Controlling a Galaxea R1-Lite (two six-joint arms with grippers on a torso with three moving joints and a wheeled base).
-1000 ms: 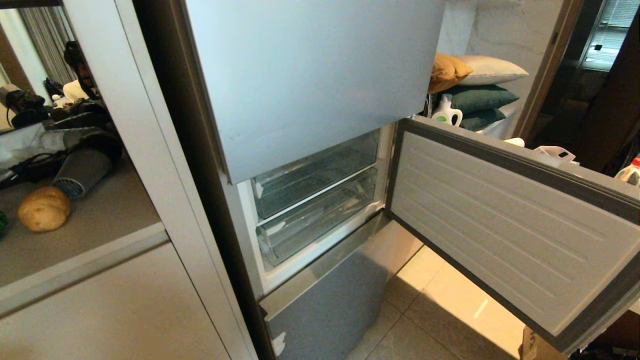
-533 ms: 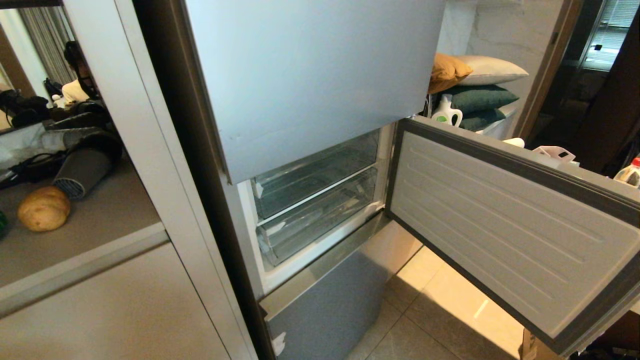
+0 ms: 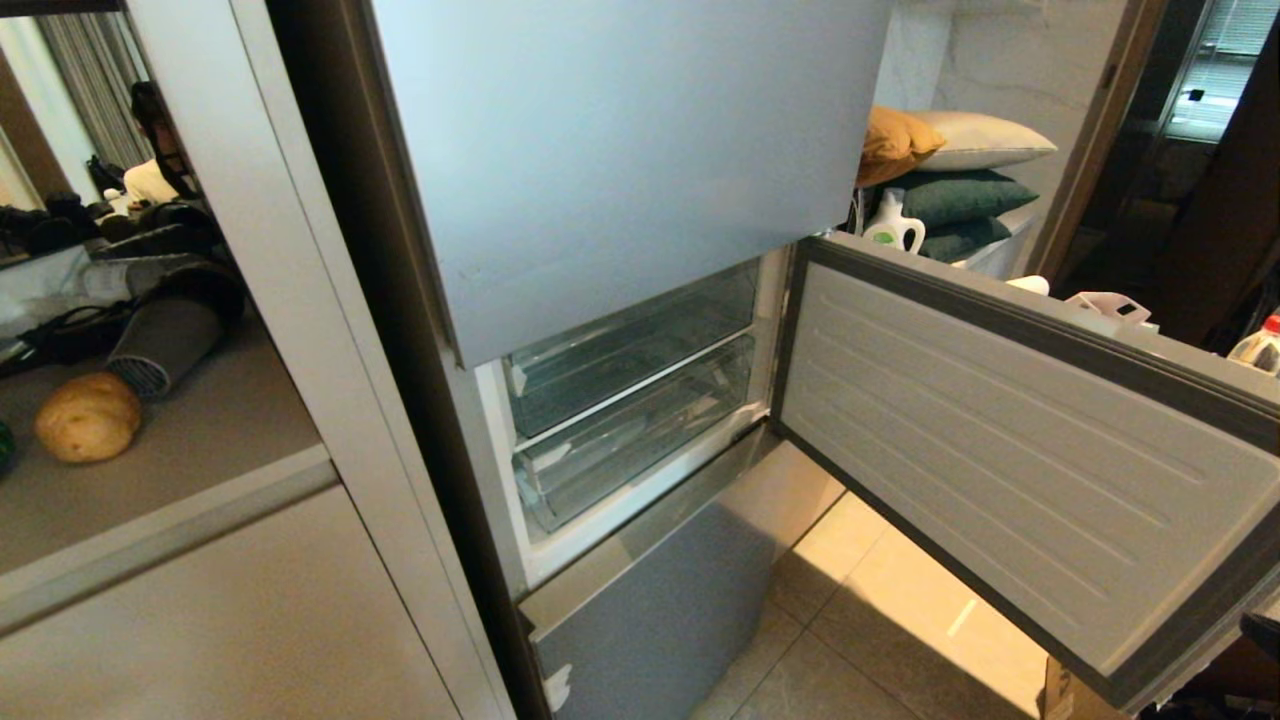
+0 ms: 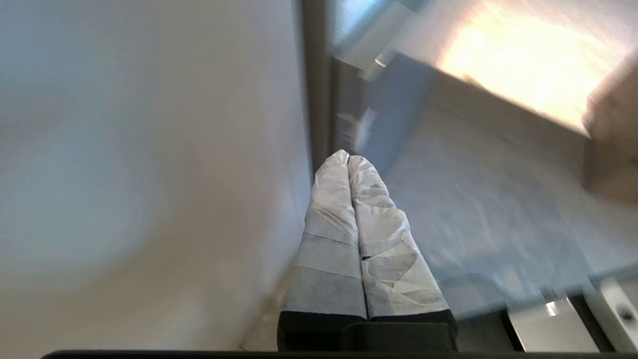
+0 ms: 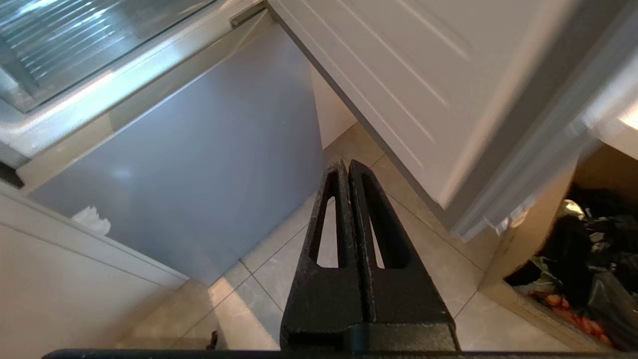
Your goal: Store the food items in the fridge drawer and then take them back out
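Fridge middle door [image 3: 1010, 440] swung open toward 4 o'clock in head view, inner liner facing the camera. Two clear fridge drawers stacked in the compartment: upper fridge drawer [image 3: 630, 345], lower fridge drawer [image 3: 635, 430], both pushed in, nothing seen inside. Their long axis runs from 8 o'clock to 2 o'clock, clear front walls facing 4 o'clock toward the open door.

Food items not stored yet: tan-brown bun [image 3: 88, 417] sits on the counter [image 3: 200, 440] at 9 o'clock of frame, roundish, no clear long axis. Green bell pepper [image 3: 4, 447] only a sliver at the frame's left edge, just beside the bun at its 9 o'clock. Grey hair dryer [image 3: 165, 345] lies near the bun at its 1 o'clock, ribbed nozzle pointing to 7 o'clock.

Left gripper [image 4: 348, 158]: taped fingers [image 4: 329, 214] pressed together, holding nothing, next to a pale cabinet panel; that view is motion-blurred. Right gripper [image 5: 343, 164]: black fingers clenched, empty, over floor tiles [image 5: 279, 259] in front of the bottom freezer door [image 5: 189, 164].

Versus a second ago: bun, dryer, drawers and door unchanged; a dark shape is new at the head view's right edge near 4 o'clock, cannot tell what it is.
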